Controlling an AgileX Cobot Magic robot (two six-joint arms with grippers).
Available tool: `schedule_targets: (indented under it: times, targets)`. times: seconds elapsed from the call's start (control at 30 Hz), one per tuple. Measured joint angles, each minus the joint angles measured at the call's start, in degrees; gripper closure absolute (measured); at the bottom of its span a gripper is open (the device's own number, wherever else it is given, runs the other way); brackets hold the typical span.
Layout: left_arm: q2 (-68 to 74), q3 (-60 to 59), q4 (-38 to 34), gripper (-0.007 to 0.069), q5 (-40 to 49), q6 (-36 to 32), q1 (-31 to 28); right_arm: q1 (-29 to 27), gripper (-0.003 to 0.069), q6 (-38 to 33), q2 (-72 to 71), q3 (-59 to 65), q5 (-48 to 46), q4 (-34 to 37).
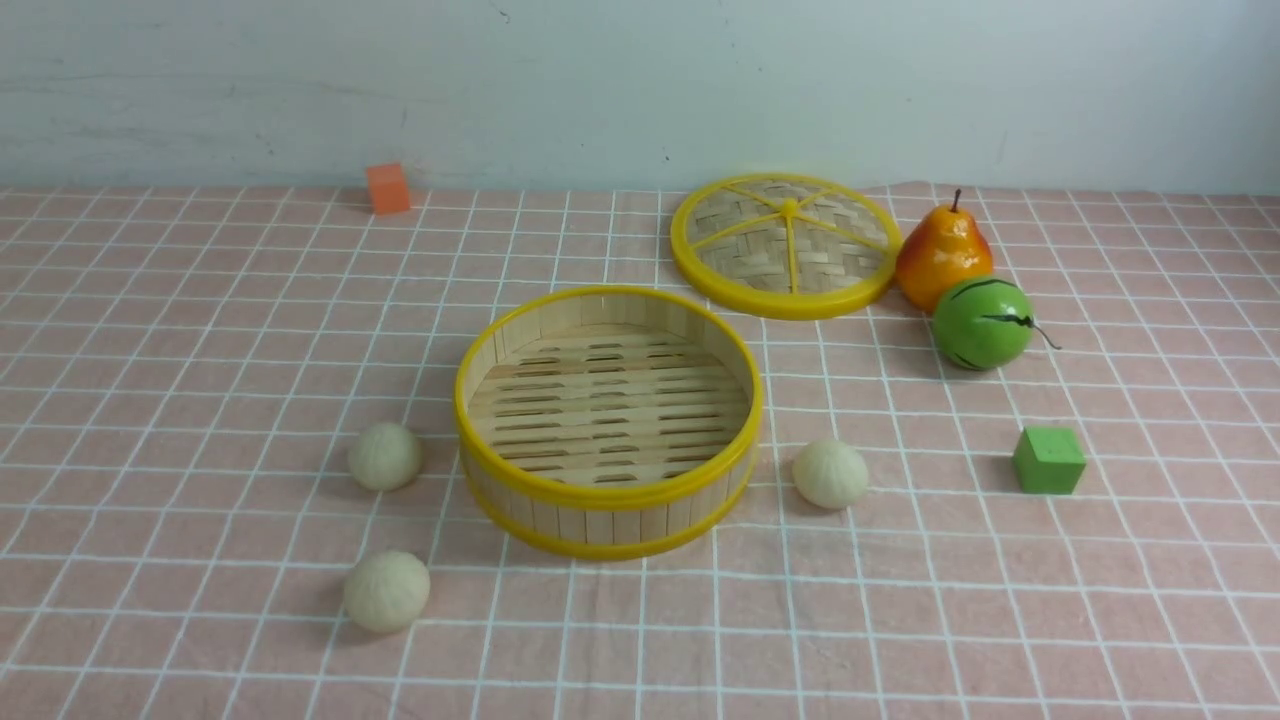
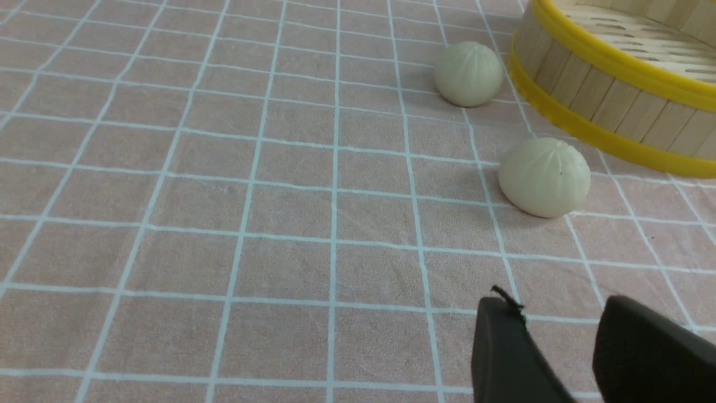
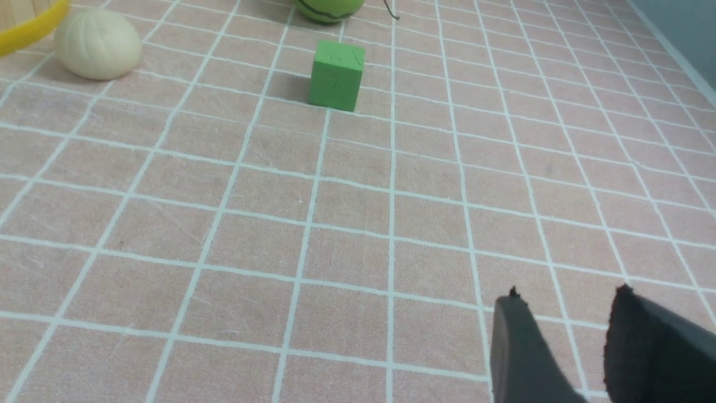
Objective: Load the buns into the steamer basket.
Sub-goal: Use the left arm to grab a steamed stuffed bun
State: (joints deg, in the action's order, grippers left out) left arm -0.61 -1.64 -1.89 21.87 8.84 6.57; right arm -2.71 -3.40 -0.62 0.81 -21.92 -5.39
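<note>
Three cream, faintly pleated buns (image 1: 385,456) (image 1: 387,591) (image 1: 830,473) sit beside the slatted, yellow-rimmed steamer basket (image 1: 608,495); left pincer (image 2: 559,305) and right pincer (image 3: 568,295) gape

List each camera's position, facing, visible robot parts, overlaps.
Front: between the arms, facing forward across the table to the wall; no robot parts.
Left wrist: on left arm, facing two buns and steamer basket; left gripper tips show.
Right wrist: on right arm, facing third bun and green cube; right gripper tips show.
Shared: front also shows the buns, basket, cube.

A pale scuffed wall (image 1: 640,90) rises behind the pink grid-lined tablecloth (image 1: 200,330).
</note>
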Motion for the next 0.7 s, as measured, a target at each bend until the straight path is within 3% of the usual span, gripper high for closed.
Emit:
schedule_targets:
  times: [0.27,0.43,0.53,0.7]
  targets:
    - [0.0,0.0,0.6,0.0387,-9.3,-0.1,0.0,0.0,0.042,0.0,0.0,0.7,13.2,-1.0]
    - [0.0,-0.1,2.8,0.0387,-28.5,-0.8,0.0,0.0,0.042,1.3,0.0,0.7,36.8,-1.1]
    - [0.0,-0.1,2.8,0.0387,-35.4,0.7,0.0,0.0,0.042,1.9,0.0,0.7,43.8,-1.1]
    - [0.2,2.1,-1.4,0.0398,-47.2,13.5,0.0,0.0,0.047,9.2,0.9,-0.9,48.5,-1.1]
